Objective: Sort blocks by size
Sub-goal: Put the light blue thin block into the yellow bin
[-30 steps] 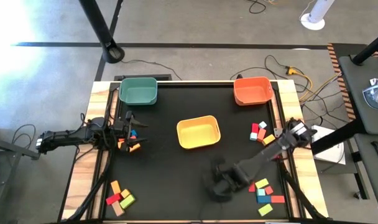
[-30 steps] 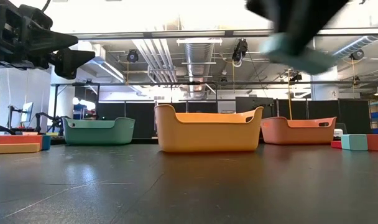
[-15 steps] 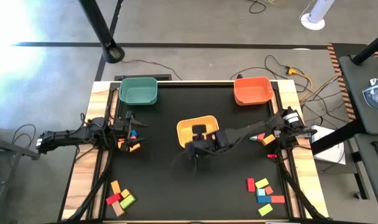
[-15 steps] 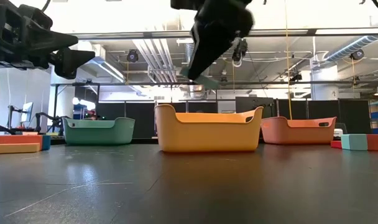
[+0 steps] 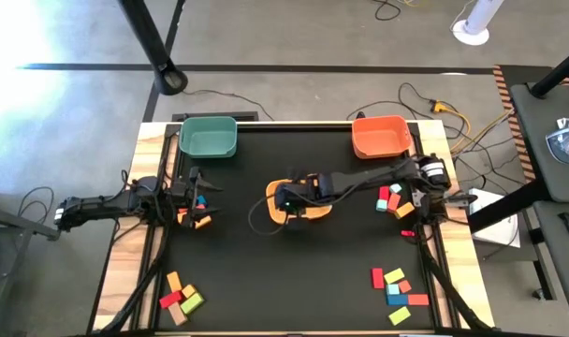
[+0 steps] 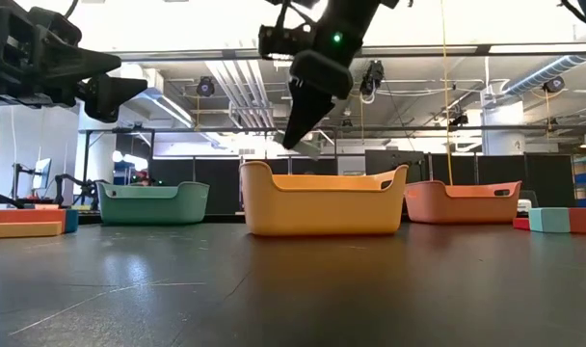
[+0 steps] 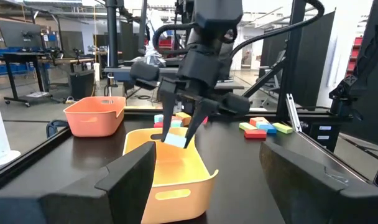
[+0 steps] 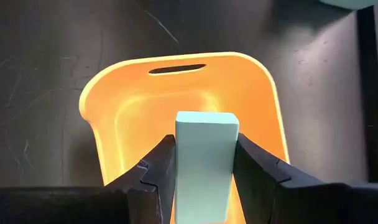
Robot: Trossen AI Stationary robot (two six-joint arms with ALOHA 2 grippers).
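My right gripper (image 5: 286, 198) hangs over the yellow bin (image 6: 322, 198), shut on a pale blue block (image 8: 204, 158). The left wrist view also shows this block (image 7: 175, 140) just above the bin's rim. My left gripper (image 5: 198, 198) waits open at the table's left side, above a few small blocks (image 5: 199, 217). More blocks lie flat on the mat at the near left (image 5: 180, 298), the right (image 5: 394, 199) and the near right (image 5: 395, 288). My right gripper pinches the pale blue block by its two opposite long sides (image 8: 178, 163), one finger on each. The fingers come from above, pointing down into the yellow bin. The block's free end (image 8: 207, 119) sticks out past the fingertips. It is lifted clear above the bin's floor.
A green bin (image 5: 208, 137) stands at the far left of the mat and an orange bin (image 5: 380, 137) at the far right. The yellow bin sits mid-table. Wooden edges frame the black mat (image 5: 238, 271), which is bare in the middle toward the near edge.
My right gripper has swung from the table's near right to mid-table, carrying the pale blue block. It now stands over the yellow bin, pointing down. The left arm has kept still.
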